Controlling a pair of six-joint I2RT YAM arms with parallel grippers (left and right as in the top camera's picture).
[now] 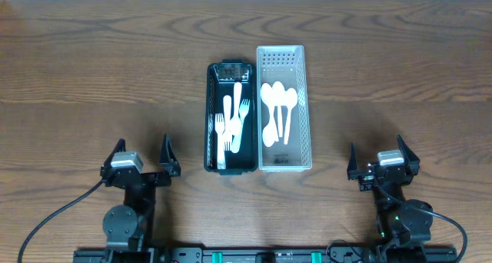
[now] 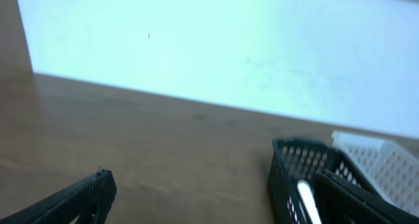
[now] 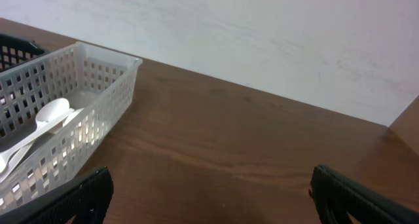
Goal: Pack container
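1. Left fingers (image 1: pixel 166 149), spread wide and empty, hover high over a brown wooden counter (image 1: pixel 84 63).
2. Centre: a black mesh plastic basket (image 1: pixel 210 117) of white plastic forks (image 1: pixel 233 124) sits beside a white perforated plastic basket (image 1: pixel 308 109) of white plastic spoons (image 1: pixel 277 109).
3. Right fingers (image 1: pixel 400 148) are likewise spread and empty.
4. No cutlery lies loose, so packing looks done; nothing blocks either reach.

No text, label, brand, number or sign can be read in any view. The black basket (image 1: pixel 209 117), the white basket (image 1: pixel 307 109) and the desk (image 1: pixel 92 78) show only plain, unmarked surfaces at this resolution.
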